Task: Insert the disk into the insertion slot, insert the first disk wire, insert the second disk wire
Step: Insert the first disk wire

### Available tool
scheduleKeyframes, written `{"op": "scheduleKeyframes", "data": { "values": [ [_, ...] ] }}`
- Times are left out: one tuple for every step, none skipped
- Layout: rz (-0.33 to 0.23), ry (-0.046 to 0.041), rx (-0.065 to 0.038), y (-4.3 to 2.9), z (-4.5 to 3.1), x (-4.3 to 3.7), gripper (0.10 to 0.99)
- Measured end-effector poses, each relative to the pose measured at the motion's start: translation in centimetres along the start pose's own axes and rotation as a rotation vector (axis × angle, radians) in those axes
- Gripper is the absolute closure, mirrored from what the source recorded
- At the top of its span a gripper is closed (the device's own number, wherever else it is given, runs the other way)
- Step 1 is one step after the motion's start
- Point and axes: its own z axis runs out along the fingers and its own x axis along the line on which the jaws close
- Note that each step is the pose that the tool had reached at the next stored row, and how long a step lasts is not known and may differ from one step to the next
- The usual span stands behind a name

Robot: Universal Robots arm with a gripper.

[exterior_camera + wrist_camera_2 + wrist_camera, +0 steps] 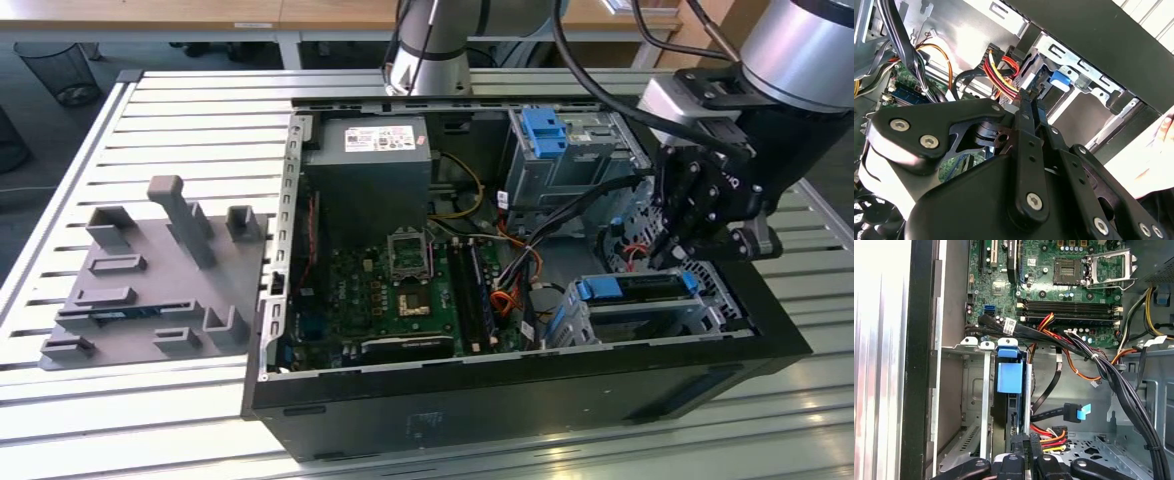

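Sitting edge-on in the insertion slot (974, 390), the disk (1009, 377) shows its blue caddy, with red and yellow wires (1049, 436) just beside its end. Near them hangs the end effector (1027, 444), its fingers nearly together. The white label (379, 138) on the power supply (367, 180) is too small to read.

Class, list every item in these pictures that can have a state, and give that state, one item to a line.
computer case: lying flat, side open.
disk: seated in the insertion slot.
black connector with blue tab: loose, not plugged in.
pincer: down inside the case at the disk's end, beside the red-and-yellow wires.
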Motion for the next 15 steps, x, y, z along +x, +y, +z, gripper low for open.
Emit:
{"op": "scheduleKeyframes", "data": {
  "values": [
    [0.0,0.0,0.001,0.01,0.04,0.04,0.922],
    [0.0,0.0001,0.001,0.02,0.06,0.08,0.922],
    [0.0,0.0001,0.003,0.04,0.09,0.15,0.922],
    [0.0,0.0,0.004,0.07,0.12,0.23,0.922],
    [0.0,0.0,0.006,0.09,0.15,0.3,0.922],
    [0.0,0.0002,0.008,0.1,0.17,0.36,0.922],
    [0.0,0.0001,0.009,0.11,0.19,0.38,0.922],
    [0.0,0.0004,0.011,0.11,0.2,0.39,0.922],
    [0.0,0.0004,0.012,0.14,0.22,0.4,0.922],
    [0.0,0.0004,0.015,0.19,0.24,0.4,0.922],
    [0.0,0.0005,0.017,0.25,0.25,0.4,0.922],
    [0.0,0.0005,0.018,0.31,0.27,0.4,0.922],
    [0.0,0.0007,0.019,0.35,0.28,0.45,0.922],
    [0.0,0.0008,0.019,0.39,0.29,0.5,0.922],
    [0.0,0.0006,0.019,0.39,0.32,0.55,0.922]
  ]
}}
